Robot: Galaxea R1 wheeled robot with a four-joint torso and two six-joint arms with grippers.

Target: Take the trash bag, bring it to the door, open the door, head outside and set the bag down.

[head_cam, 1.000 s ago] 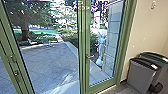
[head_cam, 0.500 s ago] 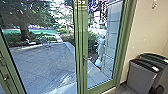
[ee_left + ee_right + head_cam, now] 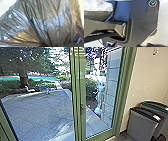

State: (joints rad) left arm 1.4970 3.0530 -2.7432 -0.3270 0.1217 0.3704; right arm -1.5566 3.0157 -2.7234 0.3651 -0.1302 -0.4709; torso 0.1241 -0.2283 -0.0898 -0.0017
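The trash bag [image 3: 50, 22] is large in the left wrist view, shiny and translucent grey-brown. Its folds draw together at my left gripper [image 3: 44, 45], which is shut on the gathered plastic. Part of what looks like the same bag [image 3: 97, 7] shows pale and crumpled in the right wrist view, beside my robot's dark plate and jointed bar. In the head view the green-framed glass door [image 3: 79, 94] stands ahead, with a metal handle [image 3: 82, 109] on its middle upright. How far any leaf is open, I cannot tell.
Two bins stand at the right by the pale wall [image 3: 147, 77], a grey one [image 3: 142, 124] in front. Beyond the glass lie a paved yard [image 3: 40, 109], a tree [image 3: 23, 79], bushes and a pale statue-like figure [image 3: 100, 94].
The door leaf has swung: its uprights appear further left and the left one, with its lock, has slid out past the edge. The bins hardly shift.
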